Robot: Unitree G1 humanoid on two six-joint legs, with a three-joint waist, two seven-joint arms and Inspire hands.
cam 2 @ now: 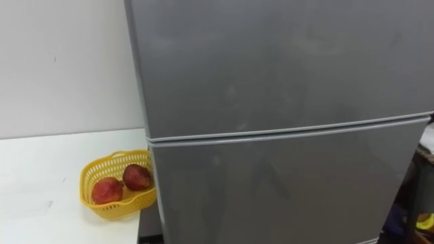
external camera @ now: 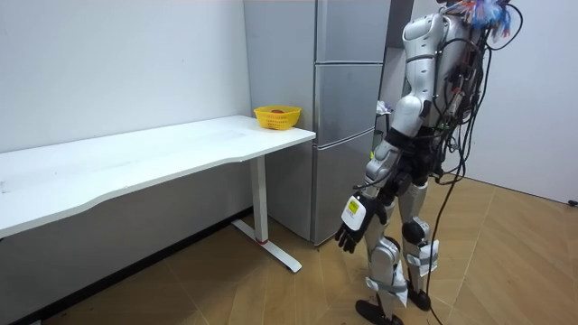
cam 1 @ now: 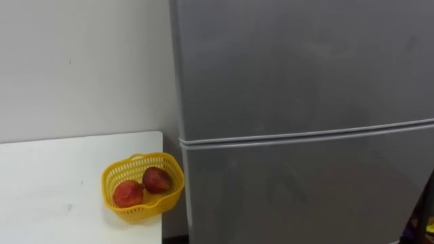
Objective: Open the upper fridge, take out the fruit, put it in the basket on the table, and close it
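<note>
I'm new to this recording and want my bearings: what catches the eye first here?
A tall grey fridge, both doors shut, stands right before the robot. Beside it, at the corner of a white table, sits a yellow basket holding two red fruits. In the room view the robot's left hand hangs open at its side.
</note>
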